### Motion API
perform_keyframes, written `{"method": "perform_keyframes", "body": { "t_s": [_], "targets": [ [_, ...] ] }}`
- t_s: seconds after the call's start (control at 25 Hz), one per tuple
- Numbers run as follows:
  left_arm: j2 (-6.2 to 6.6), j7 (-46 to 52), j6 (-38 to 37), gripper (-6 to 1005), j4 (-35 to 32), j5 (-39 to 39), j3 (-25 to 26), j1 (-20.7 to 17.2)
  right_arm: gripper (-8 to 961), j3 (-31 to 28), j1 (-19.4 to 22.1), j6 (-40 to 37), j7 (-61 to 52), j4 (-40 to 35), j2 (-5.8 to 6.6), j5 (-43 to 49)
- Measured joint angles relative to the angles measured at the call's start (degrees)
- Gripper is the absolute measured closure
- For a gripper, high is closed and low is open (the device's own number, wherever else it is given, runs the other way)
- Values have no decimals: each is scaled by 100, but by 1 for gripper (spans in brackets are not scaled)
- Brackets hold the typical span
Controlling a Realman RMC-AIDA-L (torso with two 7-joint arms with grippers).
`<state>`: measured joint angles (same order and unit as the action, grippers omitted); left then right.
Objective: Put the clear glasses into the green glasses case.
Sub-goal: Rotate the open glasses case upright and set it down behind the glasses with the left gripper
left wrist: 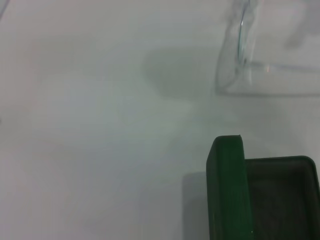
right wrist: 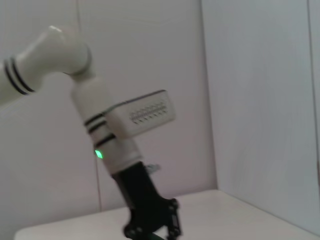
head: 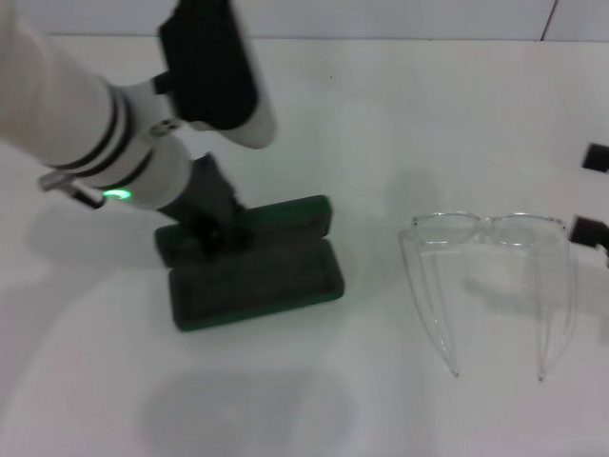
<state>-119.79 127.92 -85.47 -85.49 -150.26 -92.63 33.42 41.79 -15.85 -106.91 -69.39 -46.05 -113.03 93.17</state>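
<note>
White table (head: pixel 457 114): case (head: pixel 271 276), glasses (head: pixel 490 228)

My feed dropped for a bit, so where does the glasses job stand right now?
Done: the green glasses case lies open, lining up. In hand: the left gripper is down at the case's rear edge by the lid; it most likely grips the case. Left: the clear glasses lie untouched on the table, apart from the case, temples unfolded. The right gripper is moving at the picture's right edge.

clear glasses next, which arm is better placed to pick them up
Probably the right. The clear glasses lie on the table's right side, and the right pincer shows at the right edge just beside them. The left pincer is down at the open green glasses case, farther from them.
</note>
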Motion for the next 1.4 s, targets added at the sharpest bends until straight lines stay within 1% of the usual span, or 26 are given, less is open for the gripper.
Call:
{"method": "perform_keyframes", "body": {
  "t_s": [0.16, 0.28, 0.4, 0.64, 0.84, 1.04, 1.4],
  "targets": [
    [-4, 1, 276, 794, 32, -4, -298, 126, 97, -151, 197, -454, 133, 16, -1, 12],
    [-7, -8, 381, 794, 81, -6, -433, 198, 97, -160, 334, -585, 151, 29, 0, 16],
    [-9, -14, 545, 793, 299, -3, -597, 431, 97, -250, 468, -678, 156, 47, 1, 52],
    [-14, -45, 766, 793, 631, 46, -684, 781, 97, -535, 556, -996, 306, 229, -5, 192],
    [-23, -63, 1029, 792, 893, 116, -783, 1003, 96, -539, 587, -1012, 313, 237, -7, 193],
    [-30, -66, 1265, 792, 1112, 181, -928, 1157, 96, -541, 601, -1036, 313, 238, -8, 193],
    [-45, -38, 1377, 791, 1156, 207, -992, 1176, 97, -545, 601, -1048, 313, 238, -8, 193]
  ]
}}
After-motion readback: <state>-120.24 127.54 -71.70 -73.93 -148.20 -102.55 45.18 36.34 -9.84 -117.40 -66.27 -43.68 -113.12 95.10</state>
